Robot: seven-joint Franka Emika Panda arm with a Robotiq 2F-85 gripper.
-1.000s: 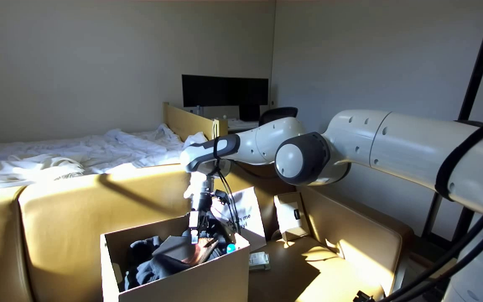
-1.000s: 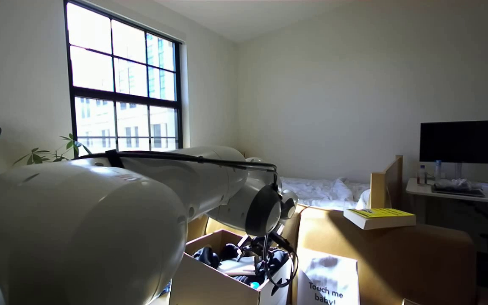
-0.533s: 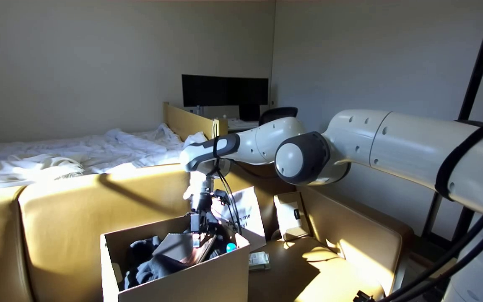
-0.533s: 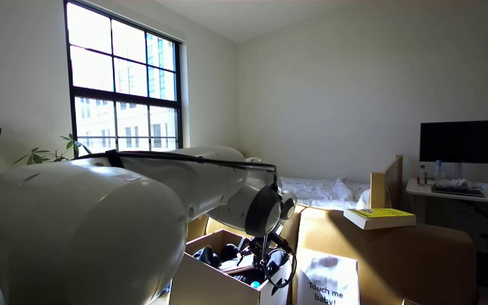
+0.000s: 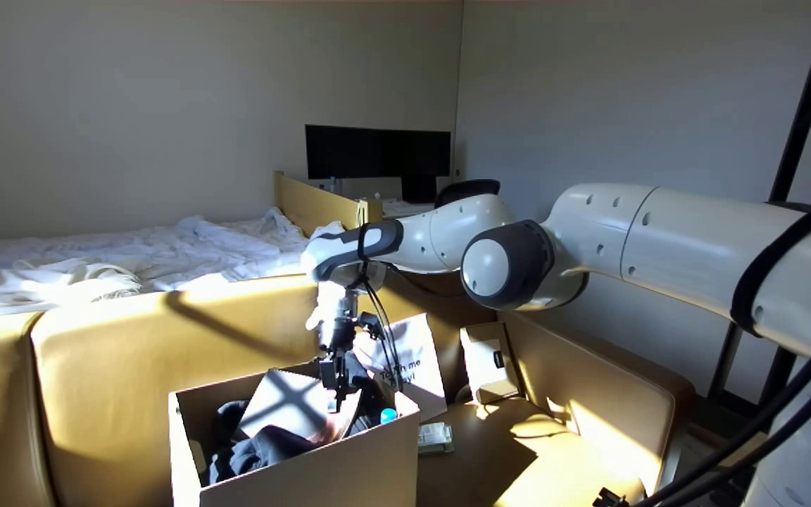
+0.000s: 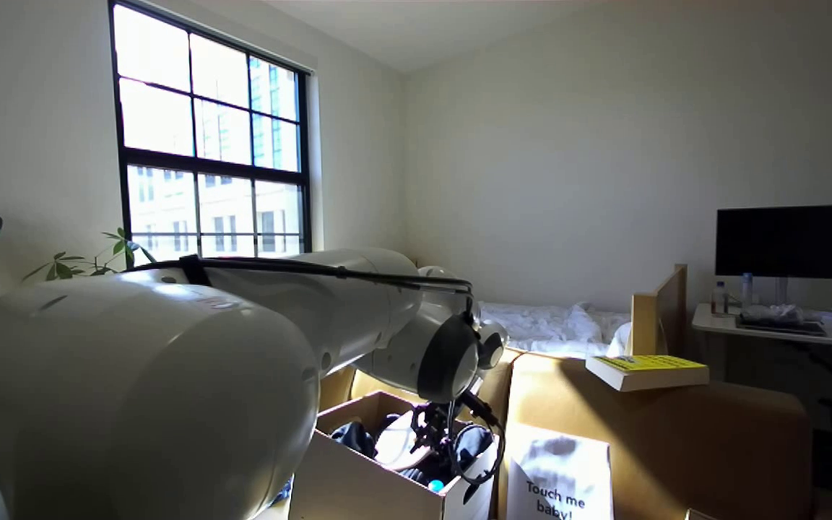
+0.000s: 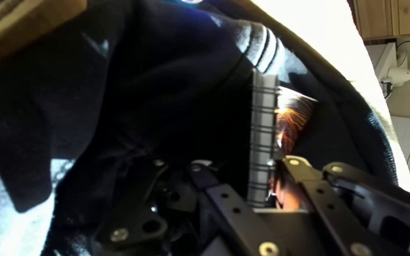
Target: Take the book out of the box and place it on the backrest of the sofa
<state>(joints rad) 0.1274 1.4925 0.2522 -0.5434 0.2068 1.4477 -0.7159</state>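
Observation:
The cardboard box (image 5: 307, 472) stands open on the tan sofa (image 5: 180, 345). Inside it the book (image 5: 286, 403) leans at a tilt, its pale cover sunlit and one edge glossy reddish-brown. My gripper (image 5: 334, 403) reaches down into the box and is shut on that edge; in an exterior view the book (image 6: 394, 439) slants beside it. From the wrist, the book's ring-bound spine (image 7: 263, 135) runs between the fingers, and the contact itself is too dark to make out. A second book, yellow-covered (image 6: 658, 362), lies flat on the sofa's backrest (image 6: 589, 426).
Dark clothing (image 5: 268, 449) fills the box around the book, with a small blue ball (image 5: 388, 415) near one corner. A white "Touch me" bag (image 5: 419, 366) leans on the backrest beside the box. A small carton (image 5: 491, 362) and a packet (image 5: 435, 436) are on the sofa.
The jaws have come together on the book's edge. Its far end has tipped upward, bringing the cover into sunlight. The wrist has risen very slightly.

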